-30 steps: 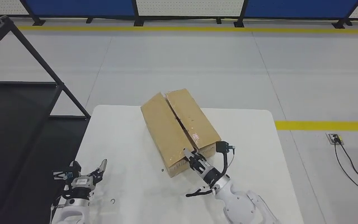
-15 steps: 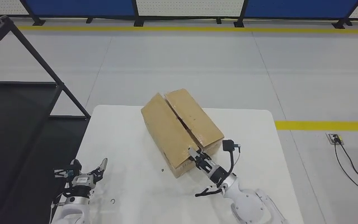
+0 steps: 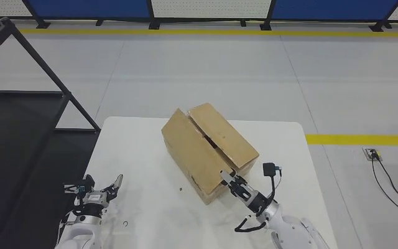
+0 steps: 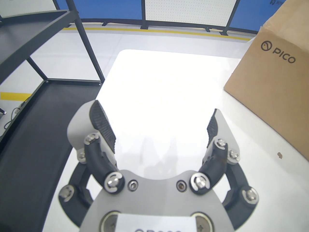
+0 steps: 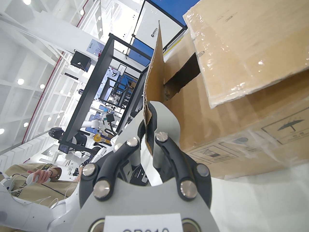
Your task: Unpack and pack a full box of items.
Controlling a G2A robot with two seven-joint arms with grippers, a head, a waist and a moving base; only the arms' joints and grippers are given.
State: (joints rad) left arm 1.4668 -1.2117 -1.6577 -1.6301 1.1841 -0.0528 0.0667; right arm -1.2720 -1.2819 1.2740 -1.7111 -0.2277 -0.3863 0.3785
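Observation:
A brown cardboard box (image 3: pixel 208 149) lies skewed on the white table (image 3: pixel 134 162), its top flaps meeting along a seam with a dark gap. My right gripper (image 3: pixel 228 180) is at the box's near corner, shut on the edge of a box flap (image 5: pixel 154 73) that stands up between the fingers. The other flap (image 5: pixel 241 49), with clear tape on it, lies flat. My left gripper (image 4: pixel 154 119) hangs open over the table's near left part, nothing between its fingers, with the box's side (image 4: pixel 272 73) off to one side.
A black metal shelf frame (image 3: pixel 37 118) stands left of the table. A small dark speck (image 3: pixel 180 188) lies on the table near the box's front. Blue and white partition panels (image 3: pixel 205 7) line the far floor.
The right gripper has pulled toward the near right edge with the flap, and the box has slid and turned with it. The left arm barely shifted.

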